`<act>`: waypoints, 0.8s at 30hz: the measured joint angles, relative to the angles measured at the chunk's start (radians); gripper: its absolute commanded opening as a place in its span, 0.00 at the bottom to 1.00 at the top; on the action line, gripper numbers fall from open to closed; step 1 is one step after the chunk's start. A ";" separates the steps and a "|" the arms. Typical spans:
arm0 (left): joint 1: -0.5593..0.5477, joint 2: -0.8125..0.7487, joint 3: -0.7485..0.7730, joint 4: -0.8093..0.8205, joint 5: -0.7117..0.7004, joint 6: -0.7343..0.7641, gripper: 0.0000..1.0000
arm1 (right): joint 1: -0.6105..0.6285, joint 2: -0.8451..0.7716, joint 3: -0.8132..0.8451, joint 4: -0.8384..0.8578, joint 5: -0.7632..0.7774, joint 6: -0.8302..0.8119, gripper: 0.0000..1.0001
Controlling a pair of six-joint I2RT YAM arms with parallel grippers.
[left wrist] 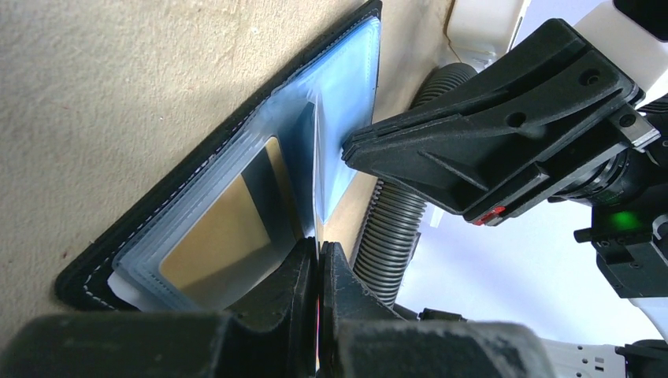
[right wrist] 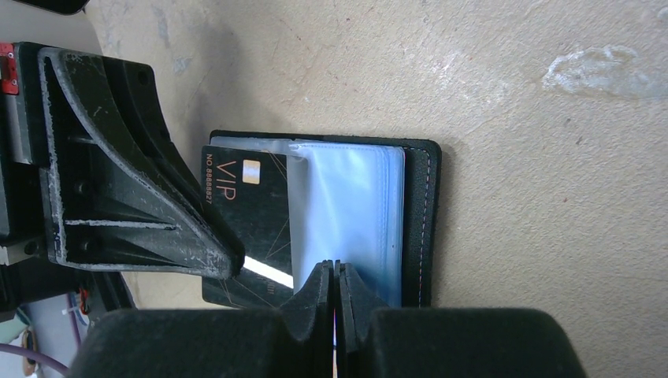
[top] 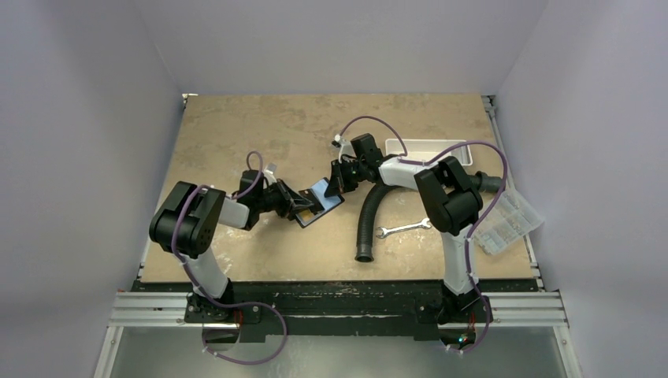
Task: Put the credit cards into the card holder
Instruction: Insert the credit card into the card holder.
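Card holder [right wrist: 417, 228]: lies open on the worktop [top: 236, 134], between the two arms.
Left end effector [left wrist: 319, 266]: clenched on the black VIP card [right wrist: 252, 220], which lies across one half of the holder, its far corner tucked under plastic.
Right end effector [right wrist: 335, 277]: clenched on the edge of a clear sleeve [right wrist: 346, 213], which stands up off the stack.
Tan card [left wrist: 217, 240]: sits inside a sleeve pocket of the holder.
Right of the holder: ribbed hose [top: 369, 220], wrench [top: 402, 229]; white tray [top: 429, 150] behind them.

A robot lab cell: plain white walls [top: 79, 118] box in a tan table [top: 236, 126] on aluminium rails [top: 339, 311].
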 measured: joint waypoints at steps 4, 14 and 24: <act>0.000 0.005 -0.010 0.035 0.000 -0.011 0.00 | 0.000 0.000 0.000 0.000 0.000 0.000 0.00; -0.009 0.041 -0.021 0.115 -0.002 -0.037 0.00 | 0.000 0.000 0.000 0.000 -0.001 0.000 0.00; -0.042 0.089 -0.021 0.201 -0.036 -0.062 0.02 | -0.008 0.000 0.000 -0.004 -0.006 0.001 0.00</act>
